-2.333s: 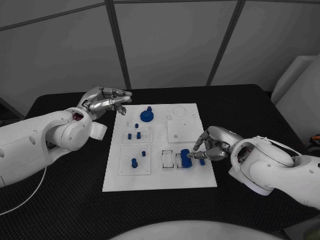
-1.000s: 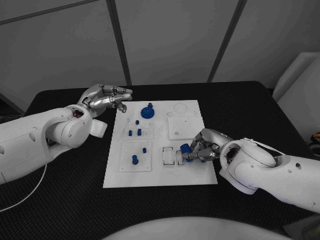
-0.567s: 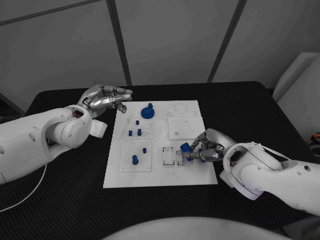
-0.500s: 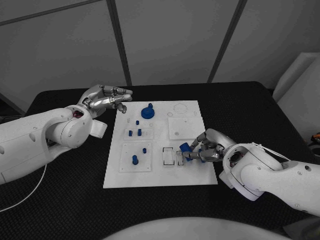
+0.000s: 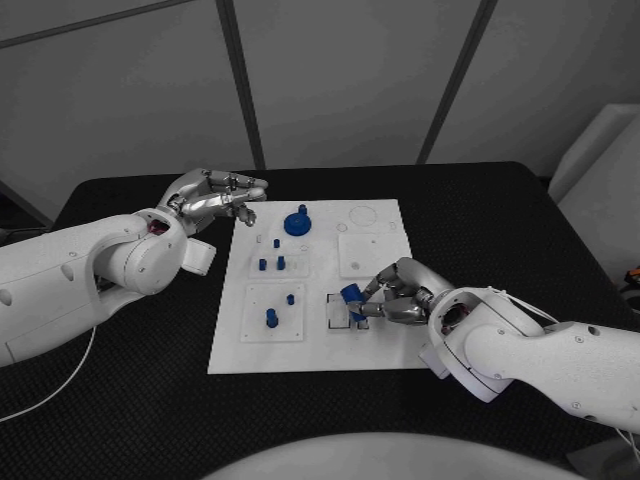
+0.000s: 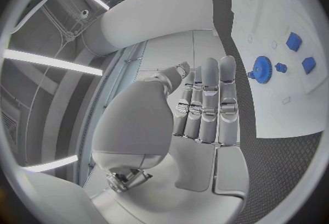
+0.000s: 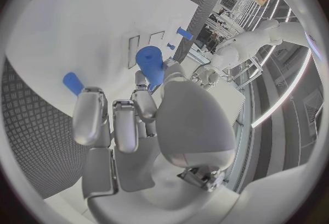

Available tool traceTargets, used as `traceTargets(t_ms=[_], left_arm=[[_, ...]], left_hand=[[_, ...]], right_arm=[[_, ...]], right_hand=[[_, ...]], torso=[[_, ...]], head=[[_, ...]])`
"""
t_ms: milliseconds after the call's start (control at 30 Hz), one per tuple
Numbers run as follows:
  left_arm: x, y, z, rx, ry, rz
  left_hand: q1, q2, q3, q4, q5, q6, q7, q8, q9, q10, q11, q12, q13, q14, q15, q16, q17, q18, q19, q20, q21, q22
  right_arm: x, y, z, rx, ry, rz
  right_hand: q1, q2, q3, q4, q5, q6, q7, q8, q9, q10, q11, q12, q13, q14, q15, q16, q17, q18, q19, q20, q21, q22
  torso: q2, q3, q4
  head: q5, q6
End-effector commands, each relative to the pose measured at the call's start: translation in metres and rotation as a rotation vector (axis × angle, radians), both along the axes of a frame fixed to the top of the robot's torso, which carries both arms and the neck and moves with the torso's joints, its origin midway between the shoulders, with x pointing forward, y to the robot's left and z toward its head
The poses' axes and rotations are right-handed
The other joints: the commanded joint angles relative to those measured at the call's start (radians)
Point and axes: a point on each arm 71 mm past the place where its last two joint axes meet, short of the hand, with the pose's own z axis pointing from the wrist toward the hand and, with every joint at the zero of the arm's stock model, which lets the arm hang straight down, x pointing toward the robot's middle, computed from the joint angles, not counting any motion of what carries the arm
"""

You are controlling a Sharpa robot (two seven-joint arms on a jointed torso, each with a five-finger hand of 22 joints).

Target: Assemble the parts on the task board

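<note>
One blue part (image 7: 150,63) pinched by right hand (image 5: 388,297), left hand (image 5: 214,195) curled, empty, beside task board (image 5: 310,345)

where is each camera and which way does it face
Head view: on the robot's head, looking down at the board, both arms.
Left wrist view: behind the left hand, toward the gear.
Right wrist view: behind the right hand pinching a blue part.
Shared: the board; the gear in head and left wrist views.

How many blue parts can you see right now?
8: gear at the board's far end, five pegs down its left side, a held part in the right hand, a loose part beside it. The hand may hide more.
</note>
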Motion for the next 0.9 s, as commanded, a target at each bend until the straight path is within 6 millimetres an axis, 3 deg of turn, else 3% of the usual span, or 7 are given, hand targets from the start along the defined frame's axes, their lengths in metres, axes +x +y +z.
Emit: traceTargets(t_ms=[33, 567, 733, 767, 900], left_arm=[[-0.0004, -0.0022, 0.001, -0.01, 0.001, -0.014], [-0.0004, -0.0014, 0.0009, -0.009, 0.001, -0.013], [-0.0006, -0.001, 0.001, -0.009, 0.002, -0.013], [-0.0006, -0.001, 0.001, -0.009, 0.002, -0.013], [-0.0006, -0.0005, 0.001, -0.008, 0.002, -0.011]], left_hand=[[-0.009, 0.005, 0.001, 0.006, -0.001, -0.002, 0.003, -0.002, -0.001, -0.008, 0.0, 0.004, -0.001, 0.0, 0.008, -0.003, -0.001, -0.017, 0.002, 0.004, -0.003, -0.001], [-0.01, 0.005, 0.001, 0.007, 0.0, -0.002, 0.003, -0.002, -0.001, -0.009, 0.0, 0.004, -0.001, 0.0, 0.008, -0.004, -0.001, -0.017, 0.002, 0.004, -0.005, -0.002], [-0.011, 0.005, 0.001, 0.007, 0.0, -0.002, 0.003, -0.002, -0.001, -0.009, 0.0, 0.004, -0.001, 0.0, 0.008, -0.004, -0.002, -0.017, 0.002, 0.004, -0.005, -0.002], [-0.011, 0.005, 0.001, 0.007, 0.0, -0.002, 0.003, -0.002, -0.001, -0.009, 0.0, 0.004, -0.001, 0.0, 0.008, -0.004, -0.002, -0.017, 0.002, 0.004, -0.005, -0.002], [-0.011, 0.005, 0.001, 0.007, 0.0, -0.002, 0.003, -0.002, -0.001, -0.009, 0.0, 0.004, -0.001, 0.0, 0.008, -0.004, -0.002, -0.017, 0.002, 0.004, -0.005, -0.002]], right_arm=[[0.0, 0.0075, -0.0029, 0.004, 0.04, 0.041], [0.0047, 0.0145, -0.0105, -0.052, 0.075, 0.068], [0.006, 0.0146, -0.0105, -0.058, 0.064, 0.063], [0.006, 0.0146, -0.0105, -0.059, 0.063, 0.063], [0.0068, 0.0149, -0.0103, -0.059, 0.054, 0.06]], right_hand=[[-0.008, 0.002, -0.006, 0.005, 0.001, 0.034, -0.026, 0.033, 0.027, 0.007, 0.0, 0.0, 0.001, 0.084, -0.008, 0.006, 0.15, -0.013, 0.006, -0.002, 0.005, 0.001], [-0.091, -0.001, -0.061, 0.006, -0.055, 0.045, -0.038, 0.077, 0.061, 0.013, -0.009, -0.005, 0.008, 0.084, -0.015, 0.009, 0.155, -0.014, 0.004, -0.009, 0.01, 0.009], [-0.158, -0.003, -0.093, 0.007, -0.228, 0.039, -0.04, 0.099, 0.079, 0.016, -0.011, -0.007, 0.014, 0.083, -0.017, 0.008, 0.155, -0.013, 0.002, -0.01, 0.01, 0.009], [-0.161, -0.003, -0.094, 0.007, -0.236, 0.039, -0.04, 0.1, 0.08, 0.016, -0.011, -0.008, 0.014, 0.083, -0.017, 0.008, 0.155, -0.013, 0.002, -0.011, 0.01, 0.009], [-0.213, -0.03, -0.091, 0.01, -0.348, 0.03, -0.041, 0.113, 0.091, 0.016, -0.011, -0.012, 0.015, 0.083, -0.017, 0.007, 0.153, -0.013, 0.0, -0.011, 0.009, 0.009]], torso=[[0.0, -0.0008, 0.0017], [0.001, 0.0003, 0.0001], [0.0, 0.0004, 0.0009], [0.0, 0.0004, 0.0009], [0.0, 0.0006, 0.0005]], head=[[0.002, -0.002], [0.009, -0.008], [0.011, -0.009], [0.011, -0.009], [0.013, -0.01]])
